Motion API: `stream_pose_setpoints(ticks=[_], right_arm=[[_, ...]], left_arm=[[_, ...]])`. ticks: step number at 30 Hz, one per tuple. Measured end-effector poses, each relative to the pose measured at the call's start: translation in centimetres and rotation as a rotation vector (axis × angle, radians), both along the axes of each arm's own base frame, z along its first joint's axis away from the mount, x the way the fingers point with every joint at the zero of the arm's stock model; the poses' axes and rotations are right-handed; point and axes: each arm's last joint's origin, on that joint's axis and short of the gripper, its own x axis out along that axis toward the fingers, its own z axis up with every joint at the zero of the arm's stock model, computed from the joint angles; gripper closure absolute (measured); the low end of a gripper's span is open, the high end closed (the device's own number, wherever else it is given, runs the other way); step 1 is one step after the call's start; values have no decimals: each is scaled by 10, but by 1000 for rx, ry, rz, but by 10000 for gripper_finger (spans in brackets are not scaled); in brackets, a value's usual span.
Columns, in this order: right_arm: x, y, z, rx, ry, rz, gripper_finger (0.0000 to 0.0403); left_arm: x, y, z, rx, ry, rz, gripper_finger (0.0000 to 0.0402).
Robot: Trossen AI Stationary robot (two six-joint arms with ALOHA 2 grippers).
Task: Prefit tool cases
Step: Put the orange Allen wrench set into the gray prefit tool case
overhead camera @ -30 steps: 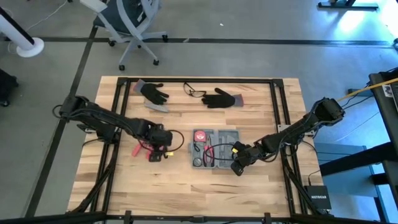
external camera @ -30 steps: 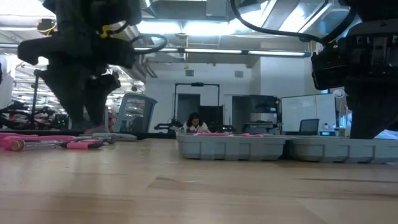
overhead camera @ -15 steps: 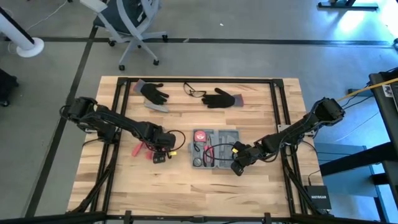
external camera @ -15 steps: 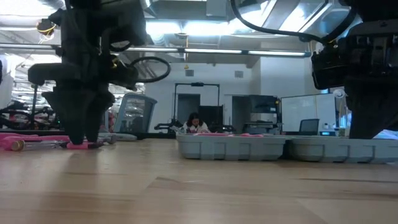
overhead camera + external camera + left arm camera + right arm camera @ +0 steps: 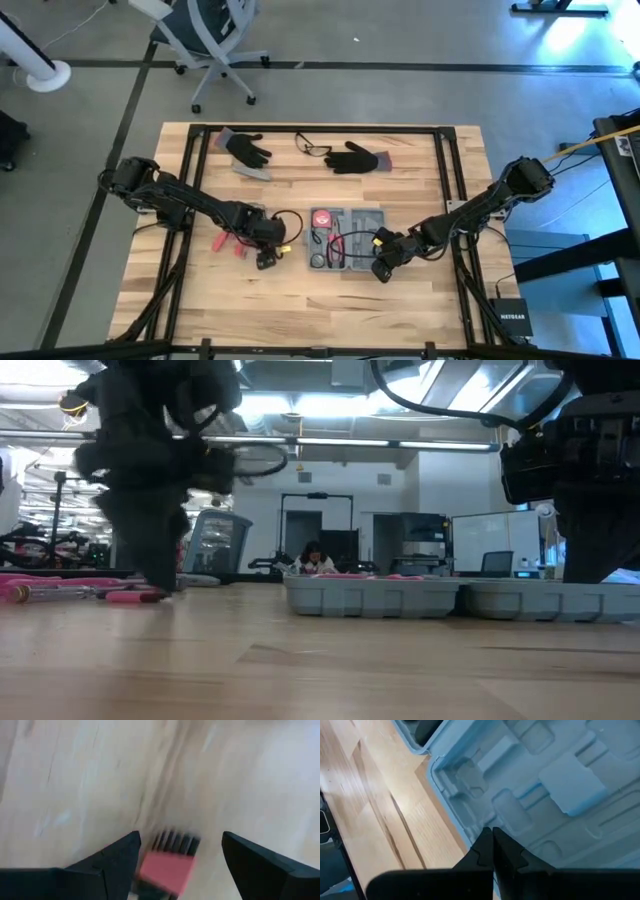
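Two grippers flank the tool case (image 5: pixel 346 240), which lies open near the middle of the wooden table (image 5: pixel 300 305). Left of the case, the left gripper (image 5: pixel 266 258) has its fingers spread above a small red-and-black tool (image 5: pixel 167 868). Right gripper (image 5: pixel 381 269), fingers pressed together, sits at the case's near right corner.

In the left wrist view the red block (image 5: pixel 166 871) between the left tool (image 5: pixel 180 865)'s fingers is blurred and cut off by the picture's edge; what it is cannot be told. In the low view that arm is a dark smear above the pink-handled tools (image 5: pixel 70 592). The tool case (image 5: pixel 555 785) runs past the right wrist picture's edges, its slots' contents unclear.
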Motion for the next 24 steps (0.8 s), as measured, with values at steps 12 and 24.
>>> stream_pose_setpoints(ticks=[12,24], right_arm=[[9,6,24,50,-84,131,403],[33,-17,44,-22,-182,73,403]], left_arm=[[0,7,36,-81,-2,-44,127],[-26,-19,29,-43,8,325,149]])
